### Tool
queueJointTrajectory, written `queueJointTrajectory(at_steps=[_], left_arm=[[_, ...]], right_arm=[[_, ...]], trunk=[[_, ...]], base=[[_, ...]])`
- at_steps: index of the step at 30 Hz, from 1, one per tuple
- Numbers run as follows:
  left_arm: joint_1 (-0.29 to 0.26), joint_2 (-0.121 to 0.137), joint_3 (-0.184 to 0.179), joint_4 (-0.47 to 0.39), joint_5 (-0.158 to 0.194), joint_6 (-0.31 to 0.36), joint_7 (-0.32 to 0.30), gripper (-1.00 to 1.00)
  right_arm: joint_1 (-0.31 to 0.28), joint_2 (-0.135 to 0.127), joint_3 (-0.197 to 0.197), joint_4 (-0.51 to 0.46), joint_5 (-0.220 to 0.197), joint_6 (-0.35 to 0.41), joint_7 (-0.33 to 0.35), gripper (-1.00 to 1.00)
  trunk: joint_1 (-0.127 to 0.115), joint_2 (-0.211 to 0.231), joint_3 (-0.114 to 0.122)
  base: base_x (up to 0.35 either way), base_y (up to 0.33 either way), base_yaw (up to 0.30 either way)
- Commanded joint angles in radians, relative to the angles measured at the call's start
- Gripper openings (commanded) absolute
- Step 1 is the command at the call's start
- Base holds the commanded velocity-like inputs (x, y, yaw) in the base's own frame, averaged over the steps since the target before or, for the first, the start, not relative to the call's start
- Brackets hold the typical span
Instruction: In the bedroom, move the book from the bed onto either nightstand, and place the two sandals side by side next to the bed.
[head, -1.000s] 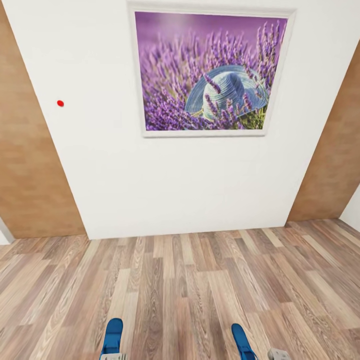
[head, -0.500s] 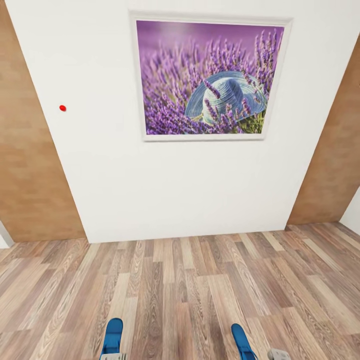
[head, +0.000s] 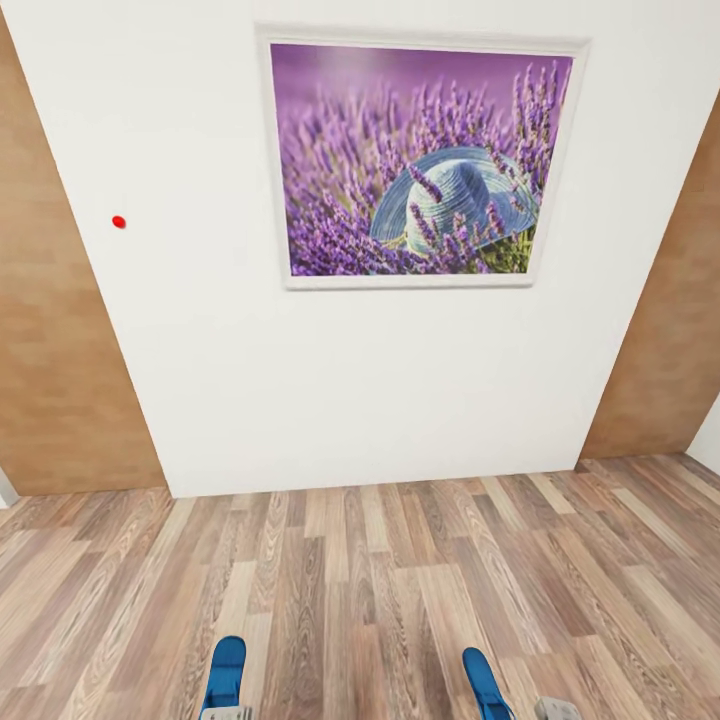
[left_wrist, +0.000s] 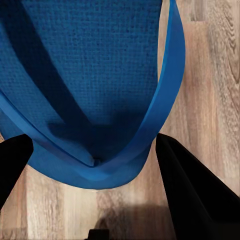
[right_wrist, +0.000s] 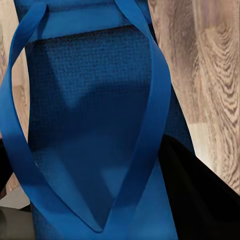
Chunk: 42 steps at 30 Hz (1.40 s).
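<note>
- left gripper (left_wrist: 92, 165) clamps a blue sandal (left_wrist: 85, 85), woven-textured sole, at 7 o'clock in the head view.
- right gripper (right_wrist: 100, 200) grips the other sandal (right_wrist: 95, 130), thin straps, at 5 o'clock.
- wood-plank floor (head: 360, 580); framed lavender picture (head: 420, 155) at 12 o'clock.

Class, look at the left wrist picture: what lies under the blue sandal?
Under the sandal lies wood-plank floor, visible beside it. The floor directly beneath the sole is covered.

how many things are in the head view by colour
blue sandals: 2, one by the left gripper, one by the right gripper
purple picture: 1
red dot on the wall: 1
total: 4
</note>
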Motion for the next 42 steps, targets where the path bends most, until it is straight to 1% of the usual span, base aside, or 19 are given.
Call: queueJointTrajectory(at_steps=[1, 12, 25, 42], left_arm=[[-0.001, 0.001, -0.008, 0.001, 0.011, -0.003, -0.003, -1.0], [-0.001, 0.0, -0.008, 0.001, 0.011, -0.003, -0.003, -1.0], [-0.001, 0.0, -0.008, 0.001, 0.011, -0.003, -0.003, -1.0], [-0.001, 0.001, -0.008, 0.001, 0.011, -0.003, -0.003, -1.0]], right_arm=[[-0.001, 0.0, 0.007, -0.001, -0.012, 0.007, 0.002, -1.0], [-0.001, 0.0, 0.007, -0.001, -0.012, 0.008, 0.002, -1.0], [0.0, 0.0, 0.007, -0.001, -0.012, 0.009, 0.002, -1.0], [0.0, 0.0, 0.007, -0.001, -0.012, 0.009, 0.002, -1.0]], trunk=[[0.001, -0.001, -0.001], [0.001, -0.001, -0.001], [0.001, -0.001, -0.001], [0.001, -0.001, -0.001]], base=[[0.327, 0.0, 0.0], [0.332, 0.0, 0.014], [0.333, 0.0, 0.239], [0.333, 0.0, 0.014]])
